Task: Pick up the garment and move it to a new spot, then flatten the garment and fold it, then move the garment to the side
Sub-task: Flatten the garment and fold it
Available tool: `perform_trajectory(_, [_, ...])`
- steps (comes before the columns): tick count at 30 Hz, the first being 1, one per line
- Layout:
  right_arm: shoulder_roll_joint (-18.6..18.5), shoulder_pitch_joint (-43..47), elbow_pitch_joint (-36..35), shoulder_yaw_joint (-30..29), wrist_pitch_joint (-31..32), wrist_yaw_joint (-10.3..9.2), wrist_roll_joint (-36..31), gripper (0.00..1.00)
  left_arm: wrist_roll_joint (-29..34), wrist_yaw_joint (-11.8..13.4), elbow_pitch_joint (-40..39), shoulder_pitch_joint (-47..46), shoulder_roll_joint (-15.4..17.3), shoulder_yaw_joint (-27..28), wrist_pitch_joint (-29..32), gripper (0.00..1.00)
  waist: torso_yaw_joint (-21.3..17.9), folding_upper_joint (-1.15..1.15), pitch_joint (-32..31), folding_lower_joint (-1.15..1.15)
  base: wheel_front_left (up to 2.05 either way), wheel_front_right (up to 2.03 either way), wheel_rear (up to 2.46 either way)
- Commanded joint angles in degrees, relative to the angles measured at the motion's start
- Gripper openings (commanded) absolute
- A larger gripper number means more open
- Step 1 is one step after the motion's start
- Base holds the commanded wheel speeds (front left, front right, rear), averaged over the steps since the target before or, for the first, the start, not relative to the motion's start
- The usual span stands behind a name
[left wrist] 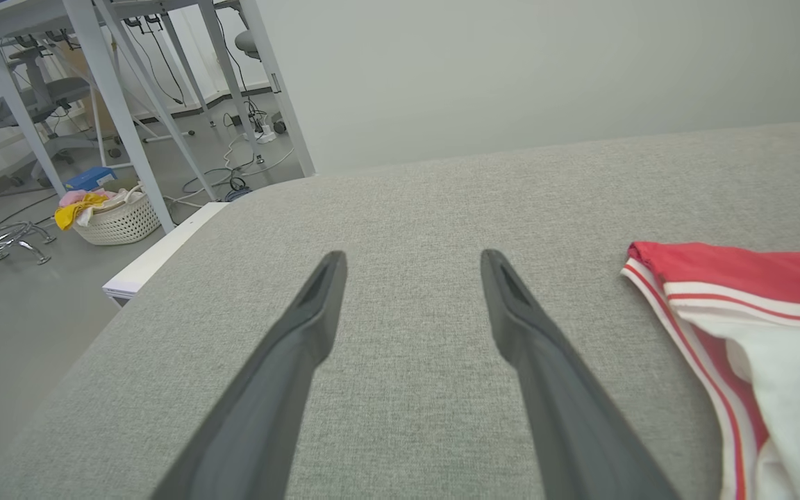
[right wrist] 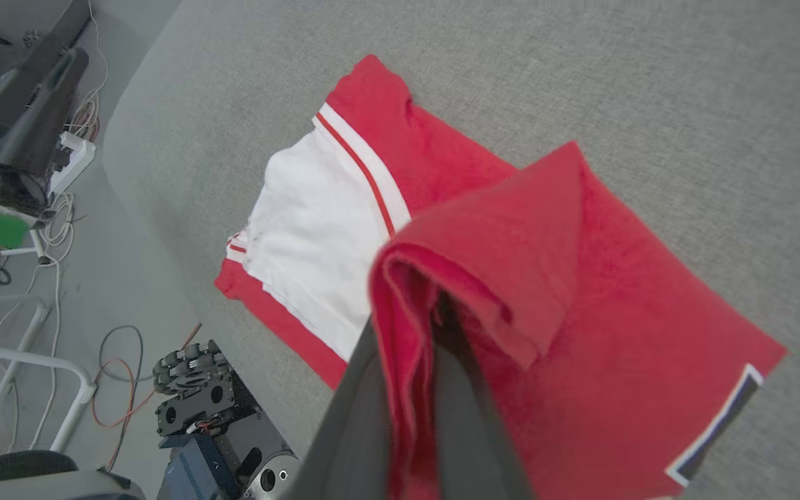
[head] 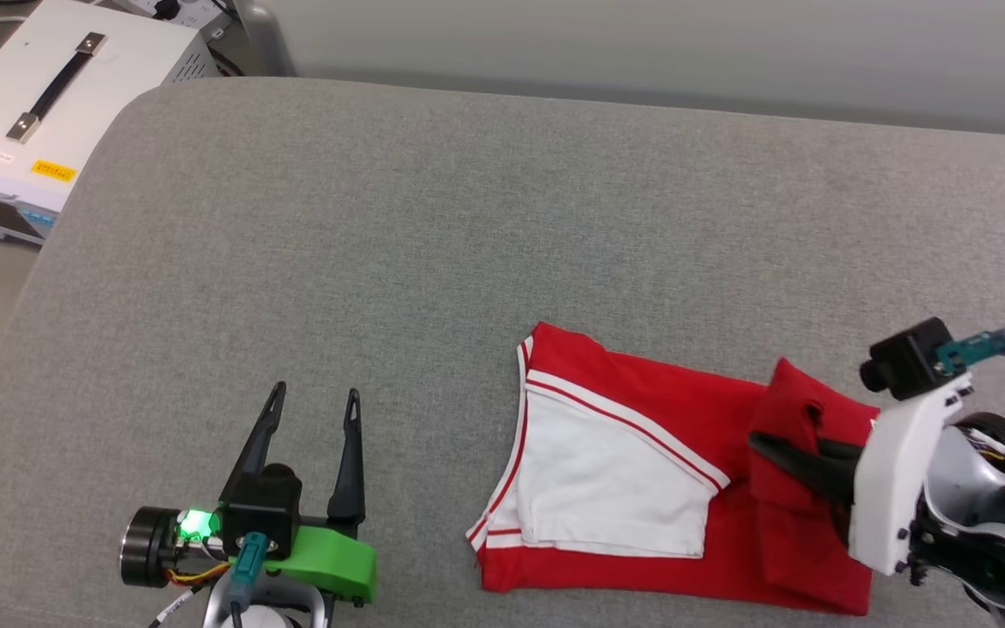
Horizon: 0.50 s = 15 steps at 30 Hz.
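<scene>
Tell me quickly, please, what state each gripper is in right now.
Left gripper: open, holding nothing.
Right gripper: shut on the garment.

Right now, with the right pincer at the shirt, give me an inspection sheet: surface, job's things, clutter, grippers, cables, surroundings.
Surface: grey fabric-covered table, smooth.
Job's things: red jersey T-shirt with white sleeves and striped trim, partly folded, lying at the right.
Clutter: nothing seen on the table.
Grippers: left pincer open, apart from the shirt; right pincer shut on a lifted red fold.
Cables: loose cables on the floor.
Surroundings: white equipment case with black handle; white woven basket of clothes.
</scene>
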Motion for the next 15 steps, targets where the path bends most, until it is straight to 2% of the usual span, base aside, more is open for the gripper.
perform_trajectory(1, [0.9,-2.8,0.5,1.8,0.6,-0.02,-0.8,0.00,0.3,-0.2,0.2,-1.1,-0.5,0.0,-0.3,1.00,0.8,0.00,0.8,0.00,0.00,0.00,0.00])
perform_trajectory(8, [5.2,-12.6,5.7,10.8,1.4,-0.02,-3.3,0.00,0.5,-0.4,0.4,-2.2,-1.5,-0.3,-0.3,1.00,2.5,0.00,2.2,0.00,0.00,0.00,0.00])
perform_trajectory(15, [9.6,-20.7,15.1,18.2,0.0,-0.02,-5.2,0.00,0.6,-0.5,0.7,-3.3,-2.2,-0.4,-0.3,1.00,3.9,0.00,3.5,0.00,0.00,0.00,0.00])
